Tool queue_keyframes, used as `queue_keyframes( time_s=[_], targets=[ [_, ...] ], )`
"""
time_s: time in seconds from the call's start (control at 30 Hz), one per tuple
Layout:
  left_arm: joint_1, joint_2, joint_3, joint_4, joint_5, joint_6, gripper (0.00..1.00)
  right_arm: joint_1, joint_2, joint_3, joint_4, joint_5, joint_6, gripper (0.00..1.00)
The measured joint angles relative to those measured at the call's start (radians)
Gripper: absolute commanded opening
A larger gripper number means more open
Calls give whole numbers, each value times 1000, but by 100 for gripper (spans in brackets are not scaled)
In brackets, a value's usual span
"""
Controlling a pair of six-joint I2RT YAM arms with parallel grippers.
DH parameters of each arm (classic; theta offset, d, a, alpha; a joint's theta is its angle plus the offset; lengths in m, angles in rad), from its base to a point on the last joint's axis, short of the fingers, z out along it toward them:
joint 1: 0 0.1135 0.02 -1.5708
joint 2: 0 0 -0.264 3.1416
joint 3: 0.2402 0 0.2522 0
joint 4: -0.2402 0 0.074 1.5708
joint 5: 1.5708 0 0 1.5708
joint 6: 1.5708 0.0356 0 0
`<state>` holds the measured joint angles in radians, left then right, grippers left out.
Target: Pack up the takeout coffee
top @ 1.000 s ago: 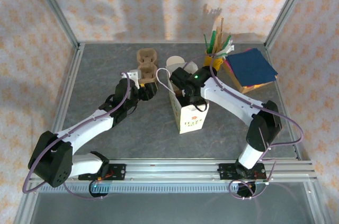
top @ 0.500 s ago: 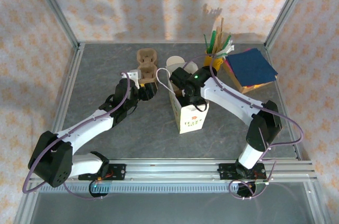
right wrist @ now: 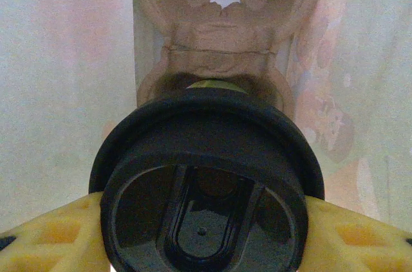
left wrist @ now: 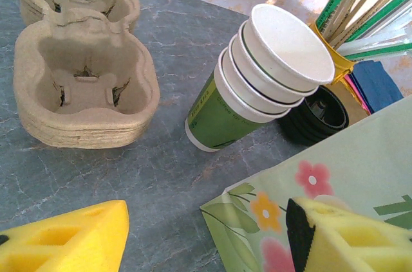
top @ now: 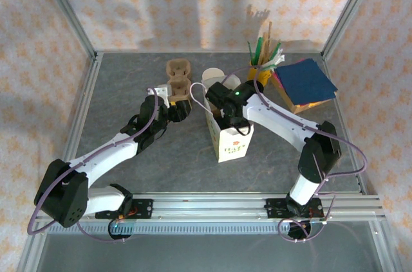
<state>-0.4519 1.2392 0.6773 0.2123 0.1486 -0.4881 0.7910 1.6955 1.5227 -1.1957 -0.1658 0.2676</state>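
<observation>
The takeout coffee (right wrist: 206, 188) sat inside the paper bag (top: 230, 140), its black lid facing the right wrist camera and the bag's pale walls rising on both sides of it. The right gripper (right wrist: 206, 233) reached down into the bag's open top and clamped the cup, 1 yellow finger pressed against each side just under the lid. Beneath the cup, at the bag's bottom, lay a brown pulp carrier (right wrist: 222, 8); whether the cup already rested in it could not be told.

The bag stood upright near the middle of the table (top: 129, 72). The left gripper (left wrist: 207, 227) hovered low at the bag's left side with its jaws spread apart, 1 finger near the flowered wall and the other over bare table.

Toward the far edge, a stack of empty carriers (left wrist: 84, 85) lay beside a tilted stack of lidless cups (left wrist: 257, 72) and a pile of black lids (left wrist: 318, 114). In the far right corner stood a yellow holder of sticks (top: 264, 56) next to a box of blue napkins (top: 306, 82).
</observation>
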Motion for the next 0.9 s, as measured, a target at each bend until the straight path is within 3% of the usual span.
queue_keyframes(
  time_s=[0.9],
  targets=[
    [0, 0, 0, 0, 0, 0, 68, 0, 42, 7, 7, 0, -12, 28]
  ],
)
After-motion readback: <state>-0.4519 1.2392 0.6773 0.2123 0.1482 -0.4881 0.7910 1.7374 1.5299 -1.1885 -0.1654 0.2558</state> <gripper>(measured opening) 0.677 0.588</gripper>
